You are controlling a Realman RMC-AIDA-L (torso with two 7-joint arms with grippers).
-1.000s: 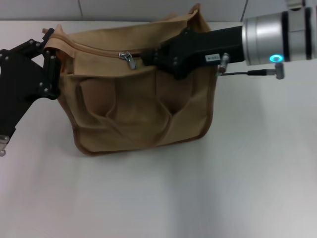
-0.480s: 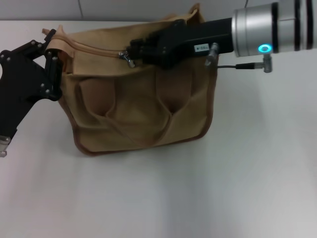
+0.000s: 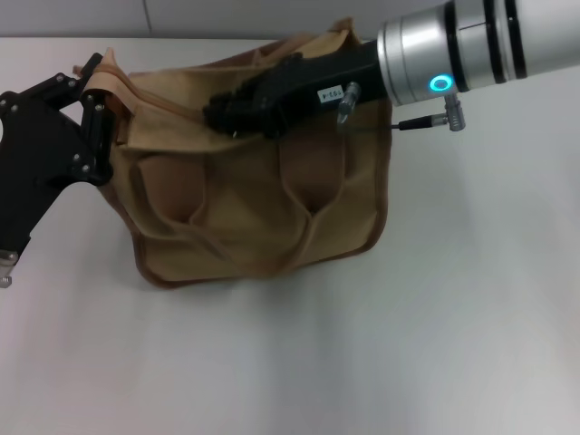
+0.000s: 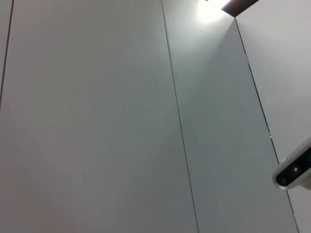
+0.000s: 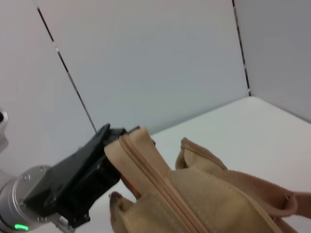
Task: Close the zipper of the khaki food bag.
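The khaki food bag [image 3: 245, 199] stands on the white table with its front pocket toward me. My left gripper [image 3: 98, 122] is at the bag's left end, shut on the fabric there. From the right, my right gripper [image 3: 220, 109] lies along the top seam, over the spot where the zipper [image 3: 168, 83] runs; the silver pull tab is hidden under it. In the right wrist view the zipper [image 5: 155, 182] runs along the khaki food bag [image 5: 209, 204] toward the left gripper [image 5: 97, 162] holding that end.
Bare white table [image 3: 362, 362] spreads in front of and to the right of the bag. A grey panelled wall [image 3: 227, 14] stands behind it. The left wrist view shows mostly wall panels [image 4: 97, 121].
My right gripper has slid left along the bag's top seam and now covers the pull tab, which showed before. The bag's top has shifted slightly. The left arm has held still.
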